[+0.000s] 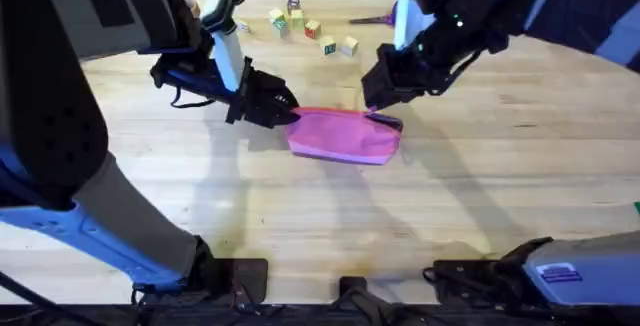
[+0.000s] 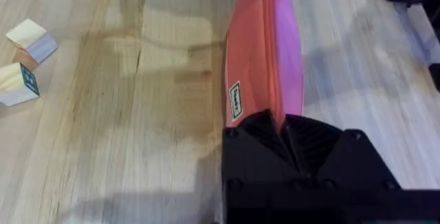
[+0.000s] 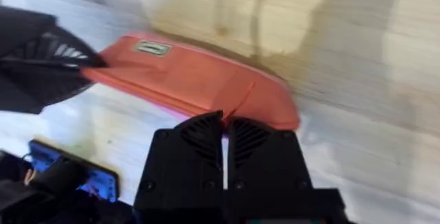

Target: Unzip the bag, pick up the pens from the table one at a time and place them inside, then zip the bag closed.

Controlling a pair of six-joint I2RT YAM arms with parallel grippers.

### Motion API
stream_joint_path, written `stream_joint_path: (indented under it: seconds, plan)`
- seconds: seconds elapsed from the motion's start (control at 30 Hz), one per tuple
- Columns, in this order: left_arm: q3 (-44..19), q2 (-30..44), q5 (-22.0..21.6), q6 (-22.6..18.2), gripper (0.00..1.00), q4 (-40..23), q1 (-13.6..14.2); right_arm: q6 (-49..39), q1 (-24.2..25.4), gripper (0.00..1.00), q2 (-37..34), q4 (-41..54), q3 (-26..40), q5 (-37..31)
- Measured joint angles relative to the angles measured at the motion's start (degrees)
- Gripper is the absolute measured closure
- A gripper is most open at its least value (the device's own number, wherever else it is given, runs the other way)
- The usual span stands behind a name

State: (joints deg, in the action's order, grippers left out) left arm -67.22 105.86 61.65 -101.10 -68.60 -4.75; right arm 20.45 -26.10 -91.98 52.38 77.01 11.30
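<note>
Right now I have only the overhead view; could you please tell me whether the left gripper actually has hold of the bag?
Observer: Yes. In the left wrist view the left gripper is closed on the near end of the bag.
Operator: Thank you. Does the zip look open anywhere along its length?
Observer: Yes, the zip is open at the right gripper's end of the bag.
Operator: And what is the right gripper doing, please?
Observer: In the right wrist view the right gripper has its fingers together at the bag's other end. I cannot tell what they pinch.
</note>
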Motion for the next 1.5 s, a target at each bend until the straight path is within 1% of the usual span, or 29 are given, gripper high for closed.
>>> stream_joint_path:
  seconds: [0.23,0.47,0.5,0.6,0.7,0.73,0.97,1.03,1.13,1.17,1.23,1.37,1.4,1.5]
  plan:
    - [0.0,0.0,-0.77,0.02,0.958,0.0,0.0,-0.83,3.94,0.968,0.0,4.76,0.0,-3.99]
    - [0.0,0.0,-0.93,0.0,0.959,0.0,0.05,-1.81,7.59,0.968,0.0,6.29,0.0,-6.37]
    - [0.0,0.0,-0.12,0.0,0.959,0.04,0.47,-1.97,10.16,0.968,0.04,5.92,-0.47,-6.13]
    - [0.0,0.0,-0.06,0.0,0.959,0.04,0.5,-2.08,11.22,0.968,0.43,4.04,-3.58,-6.16]
    - [0.0,0.0,-0.2,0.0,0.959,0.04,0.5,-2.04,12.13,0.968,1.0,0.0,-8.91,-6.74]
    - [0.0,0.0,-0.17,0.0,0.959,0.02,0.68,-0.72,12.96,0.967,1.27,-4.85,-15.3,-6.33]
    - [0.0,0.0,-0.17,-0.02,0.959,0.03,0.68,-0.71,13.01,0.968,1.34,-4.9,-15.31,-6.35]
    - [0.0,0.0,-0.15,0.0,0.959,0.08,0.68,0.41,13.71,0.969,2.06,-8.42,-17.82,-6.03]
    - [0.07,0.02,-0.11,0.0,0.959,0.02,0.76,1.47,14.55,0.968,2.14,-8.48,-18.84,-4.77]
    - [0.07,0.0,-0.21,0.0,0.959,0.02,0.76,1.57,14.68,0.913,2.14,-8.43,-18.63,-4.47]
    - [0.07,0.02,-1.04,-0.02,0.959,0.04,0.57,0.58,15.18,0.651,2.12,-7.21,-18.27,-4.81]
    - [0.09,0.0,-1.95,0.0,0.959,0.02,-0.29,-0.41,16.26,0.067,2.12,-5.48,-15.82,-3.64]
    - [0.07,0.0,-2.13,0.0,0.959,0.01,-0.42,-0.83,16.26,0.021,2.13,-5.22,-14.6,-3.47]
    - [0.09,0.0,-2.21,0.0,0.959,-0.02,-0.55,-1.17,15.83,0.005,2.17,-4.33,-10.88,-2.5]
